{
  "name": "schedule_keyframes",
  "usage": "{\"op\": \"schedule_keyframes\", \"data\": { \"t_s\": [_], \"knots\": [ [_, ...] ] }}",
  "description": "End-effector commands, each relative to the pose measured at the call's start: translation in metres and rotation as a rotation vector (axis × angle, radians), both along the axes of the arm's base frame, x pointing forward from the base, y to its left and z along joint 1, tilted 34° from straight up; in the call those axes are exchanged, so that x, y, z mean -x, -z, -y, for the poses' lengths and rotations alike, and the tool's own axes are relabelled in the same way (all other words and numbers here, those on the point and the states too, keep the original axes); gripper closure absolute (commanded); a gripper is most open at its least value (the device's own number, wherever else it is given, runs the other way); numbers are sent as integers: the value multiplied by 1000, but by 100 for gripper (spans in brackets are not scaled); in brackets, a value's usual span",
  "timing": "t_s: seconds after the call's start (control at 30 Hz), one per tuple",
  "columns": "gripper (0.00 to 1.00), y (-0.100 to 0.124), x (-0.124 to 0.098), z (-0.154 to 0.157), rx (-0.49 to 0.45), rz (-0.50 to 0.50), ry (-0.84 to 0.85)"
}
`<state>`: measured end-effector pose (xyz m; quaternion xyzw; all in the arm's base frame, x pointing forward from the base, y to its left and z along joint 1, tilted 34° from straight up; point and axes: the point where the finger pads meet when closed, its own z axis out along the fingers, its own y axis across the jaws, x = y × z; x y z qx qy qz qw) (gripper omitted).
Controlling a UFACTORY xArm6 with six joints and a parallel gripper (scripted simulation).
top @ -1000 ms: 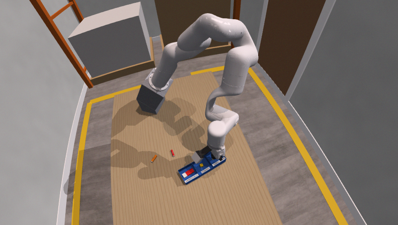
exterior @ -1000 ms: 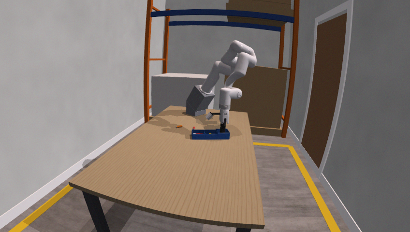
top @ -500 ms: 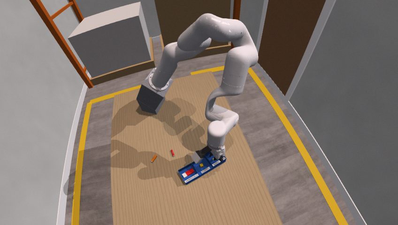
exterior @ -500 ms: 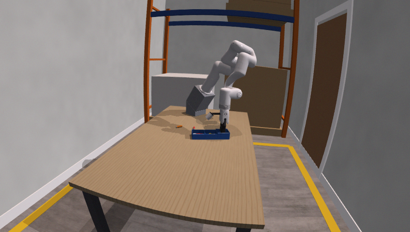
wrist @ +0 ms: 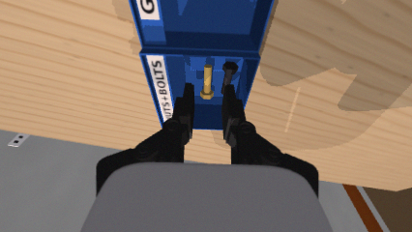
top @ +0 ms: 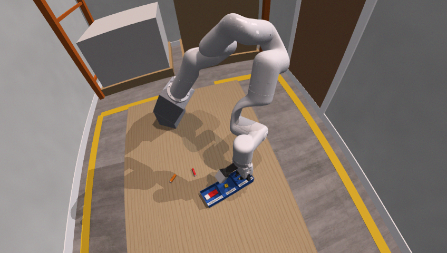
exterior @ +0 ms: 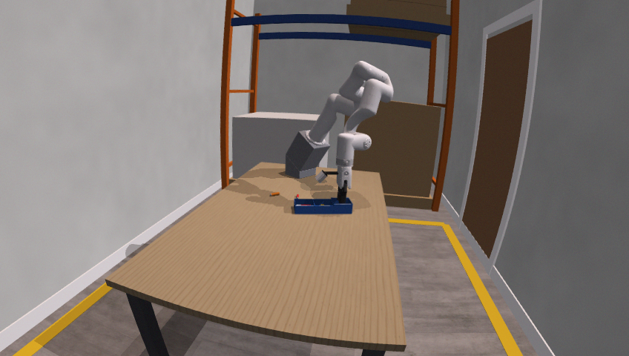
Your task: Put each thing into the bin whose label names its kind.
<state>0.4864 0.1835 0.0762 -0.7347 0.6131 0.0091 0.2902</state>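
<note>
fingers part-open, holding nothing, inside the nuts+bolts bin (wrist: pixel 154 86). brass bolt (wrist: pixel 207 82) and black bolt (wrist: pixel 228 76) lie there, long axes along the fingers. two small things (top: pixel 193 171) remain on the table (top: pixel 175 225).

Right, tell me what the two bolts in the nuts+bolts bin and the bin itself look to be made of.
Gold bolt: looks like brass or yellow-plated metal, going by its even yellow-gold colour.
Dark bolt: probably blackened steel; near-black and dull, though shadow hides detail.
Bin: likely moulded plastic, with uniform saturated blue walls, a flat finish and white printed labels.
</note>
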Motion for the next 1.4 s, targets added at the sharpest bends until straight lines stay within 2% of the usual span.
{"op": "schedule_keyframes", "data": {
  "t_s": [0.0, 0.63, 0.8, 0.83, 1.37],
  "knots": [
    [71, -2, 0, 1, 0, 2, 1],
    [71, -27, 10, 14, 0, 2, 1],
    [71, -27, 10, 14, 0, 2, 1],
    [0, -31, 11, 15, 0, 2, 1],
    [0, -77, 30, 40, 0, 2, 1]
  ]
}}
